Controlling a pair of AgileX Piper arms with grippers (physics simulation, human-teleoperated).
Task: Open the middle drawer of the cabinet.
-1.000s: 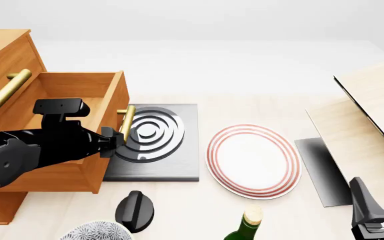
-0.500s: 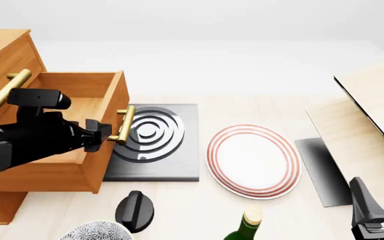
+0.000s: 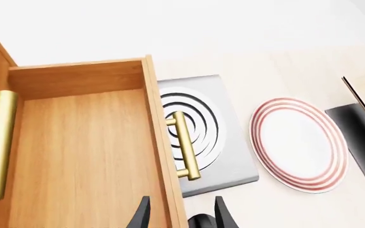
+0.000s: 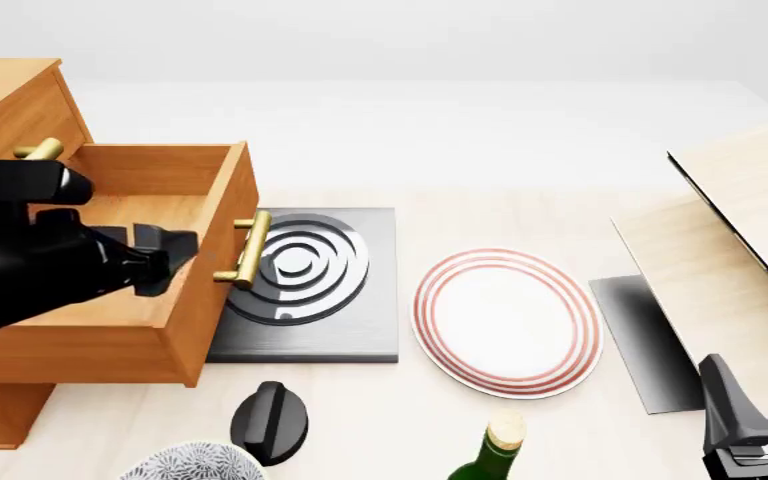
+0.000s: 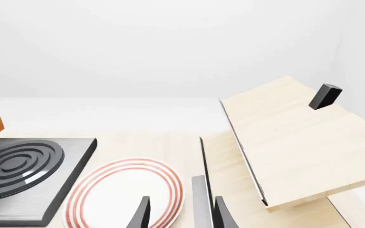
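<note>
My left gripper [image 4: 177, 257] hangs spread and empty beside the pulled-out orange-brown wooden middle drawer [image 4: 217, 225].
Its brass bar handle [image 4: 245, 250] sits untouched; my right gripper [image 5: 179, 213] is spread too.

I count one cabinet [image 4: 4, 100], one open drawer [image 4: 157, 260], one stove plate [image 4: 311, 280], two dishes [image 4: 507, 322], one bottle [image 4: 491, 455], one knob [image 4: 271, 420].

The front view looks down from behind the arms, the left wrist view peers close into the middle drawer [image 3: 81, 156], and all three share the striped plate [image 4: 507, 322]
</note>
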